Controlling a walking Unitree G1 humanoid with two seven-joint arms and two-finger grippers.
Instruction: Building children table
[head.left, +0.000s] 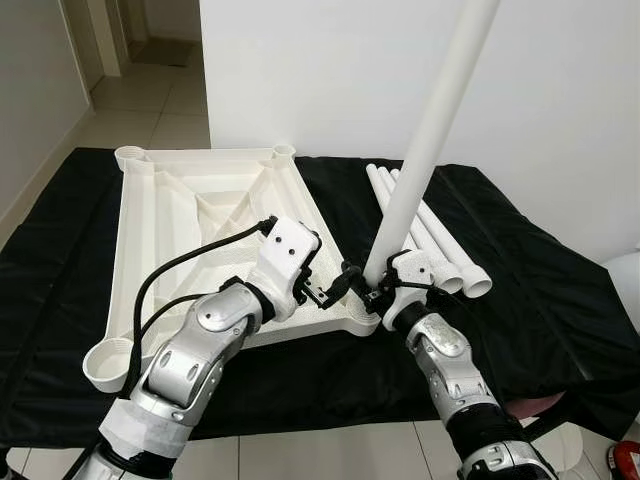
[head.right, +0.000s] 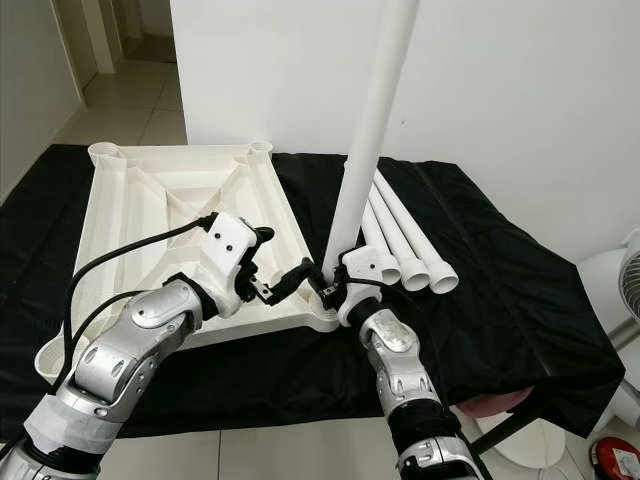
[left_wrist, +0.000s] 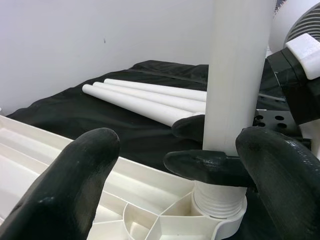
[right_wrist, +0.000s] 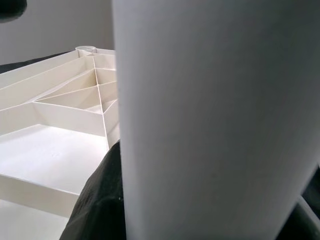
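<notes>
The white plastic tabletop (head.left: 200, 200) lies upside down on a black cloth. A long white leg (head.left: 430, 130) stands upright in the near right corner socket (head.left: 362, 322). My right gripper (head.left: 376, 292) is shut on the leg just above the socket; its threaded end (left_wrist: 220, 202) sits in the socket rim. My left gripper (head.left: 338, 282) hovers open over the tabletop's near right corner, pointing at the leg's base, its fingers (left_wrist: 75, 185) spread wide and apart from the leg. Three spare legs (head.left: 440, 240) lie side by side on the cloth to the right.
The black cloth (head.left: 540, 300) covers a low platform whose front edge is close to me. A white wall (head.left: 560, 100) rises just behind. A fan (head.right: 630, 270) stands at the far right, and a red object (head.left: 625, 460) lies on the floor. Other corner sockets (head.left: 110, 362) stand open.
</notes>
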